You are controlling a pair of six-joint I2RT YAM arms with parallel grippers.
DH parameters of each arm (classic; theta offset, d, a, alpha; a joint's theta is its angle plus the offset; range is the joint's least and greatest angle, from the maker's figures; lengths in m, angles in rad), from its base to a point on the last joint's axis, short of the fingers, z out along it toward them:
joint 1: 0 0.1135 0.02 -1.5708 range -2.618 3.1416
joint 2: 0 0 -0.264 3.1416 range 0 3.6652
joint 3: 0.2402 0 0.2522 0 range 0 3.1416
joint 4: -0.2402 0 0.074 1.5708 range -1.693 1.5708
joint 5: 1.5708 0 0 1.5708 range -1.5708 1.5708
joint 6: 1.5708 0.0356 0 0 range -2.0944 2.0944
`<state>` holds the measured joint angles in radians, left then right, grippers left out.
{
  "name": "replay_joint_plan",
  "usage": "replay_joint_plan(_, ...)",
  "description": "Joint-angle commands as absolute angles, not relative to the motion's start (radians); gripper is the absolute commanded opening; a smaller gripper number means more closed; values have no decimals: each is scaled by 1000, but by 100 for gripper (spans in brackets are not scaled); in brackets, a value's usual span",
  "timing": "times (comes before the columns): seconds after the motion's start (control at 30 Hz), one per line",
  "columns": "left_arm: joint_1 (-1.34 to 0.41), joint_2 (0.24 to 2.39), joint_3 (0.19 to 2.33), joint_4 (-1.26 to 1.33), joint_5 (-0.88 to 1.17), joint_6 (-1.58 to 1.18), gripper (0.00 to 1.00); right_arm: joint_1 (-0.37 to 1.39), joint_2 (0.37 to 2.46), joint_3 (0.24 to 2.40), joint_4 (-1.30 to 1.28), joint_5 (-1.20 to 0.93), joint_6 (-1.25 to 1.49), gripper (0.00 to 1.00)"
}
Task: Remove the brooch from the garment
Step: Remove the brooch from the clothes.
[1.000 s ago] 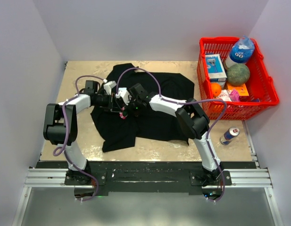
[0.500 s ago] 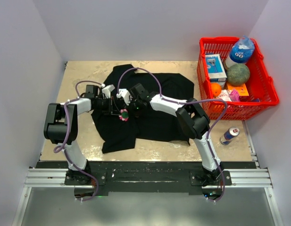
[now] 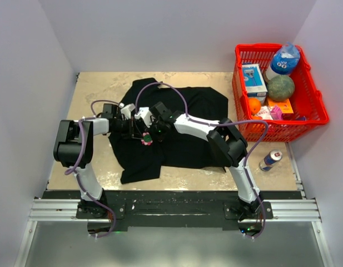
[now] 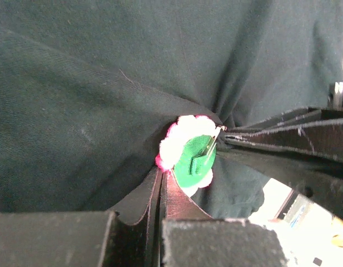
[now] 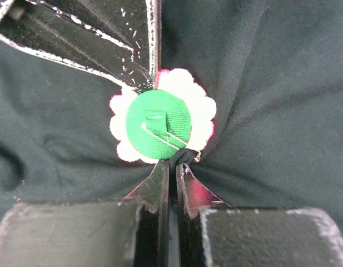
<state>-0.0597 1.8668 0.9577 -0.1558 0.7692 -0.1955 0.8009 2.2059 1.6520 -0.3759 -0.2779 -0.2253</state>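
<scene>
Basket [image 3: 260,48]: bottle [image 3: 283,60], box [image 3: 253,78], green ball [image 3: 281,88], orange [image 3: 254,105]. Left of basket: shirt [image 3: 182,147] on worktop [image 3: 99,89], bearing brooch [image 3: 147,139]. Left jaws clamp brooch; right jaws pinch shirt.

**Brooch's beaded face hidden, pin end buried in cloth**

In both wrist views the brooch [image 5: 160,119] shows only its green-and-white back. A bunched fold of the garment [image 4: 76,83] at the right gripper [image 5: 172,167] tips covers the pin's end. The left gripper [image 4: 162,181] is blurred and cut off by the bottom edge. From above, the beads are too small to tell apart
</scene>
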Motion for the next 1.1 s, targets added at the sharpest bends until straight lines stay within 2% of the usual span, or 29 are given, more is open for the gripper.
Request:
replay_joint_plan(0.0, -97, 1806, 945, -115, 778, -253, 0, 859, 2146, 1697, -414, -161, -181, 0)
replay_joint_plan(0.17, -100, 1622, 775, 183, 772, -388, 0, 859, 2120, 1678, -410, -175, -130, 0)
replay_joint_plan(0.27, -107, 1523, 683, 270, 723, -419, 0, 845, 2111, 1683, -413, -172, -95, 0)
replay_joint_plan(0.57, -112, 1618, 698, 221, 667, -396, 0, 818, 2109, 1690, -443, -256, -92, 0)
replay_joint_plan(0.7, -112, 1673, 778, 94, 612, -293, 0, 795, 2111, 1700, -462, -250, -133, 13)
replay_joint_plan(0.73, -110, 1684, 791, 62, 589, -270, 0, 784, 2112, 1704, -468, -249, -144, 21)
replay_joint_plan(0.87, -109, 1704, 802, 20, 568, -210, 0, 764, 2125, 1726, -492, -264, -189, 34)
replay_joint_plan(1.0, -109, 1710, 813, 8, 555, -178, 0, 755, 2149, 1724, -486, -296, -205, 35)
replay_joint_plan(1.07, -112, 1703, 824, 2, 545, -135, 5, 753, 2169, 1726, -479, -298, -209, 35)
